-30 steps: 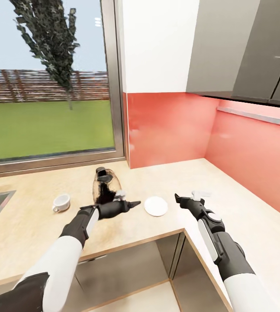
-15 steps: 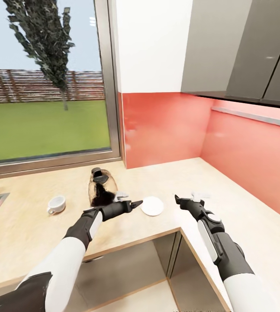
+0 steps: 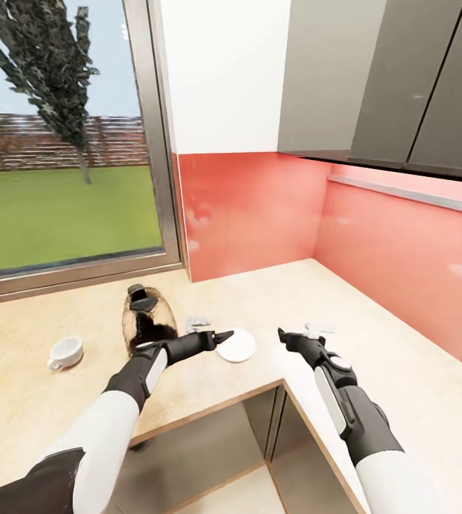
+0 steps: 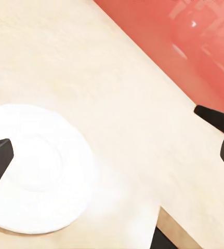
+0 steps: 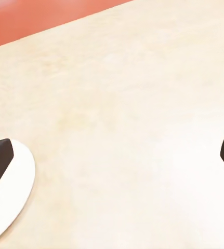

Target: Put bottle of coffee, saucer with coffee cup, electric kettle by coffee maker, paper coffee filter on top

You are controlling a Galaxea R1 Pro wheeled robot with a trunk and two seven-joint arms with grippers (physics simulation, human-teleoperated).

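The white saucer (image 3: 236,345) lies on the beige kitchen countertop (image 3: 273,293) near its front edge, with nothing on it. My left gripper (image 3: 213,328) hovers open at the saucer's left rim; the left wrist view shows the saucer (image 4: 34,166) under one fingertip. The electric kettle (image 3: 147,323) stands just left of that arm. Farther left sits the coffee cup (image 3: 65,352), on the counter by itself. My right gripper (image 3: 302,331) is open and empty to the right of the saucer (image 5: 5,199). The coffee maker, bottle of coffee and paper coffee filter are out of view.
The counter turns a corner and runs along the red backsplash (image 3: 395,250) on the right. Grey wall cabinets (image 3: 402,78) hang above it. A large window (image 3: 59,157) lies behind the kettle. An open gap below the counter (image 3: 209,442) shows beneath the corner.
The camera has swung to the right, so the whole picture slid left. The left gripper has closed in on the saucer's rim. Both grippers stay open.
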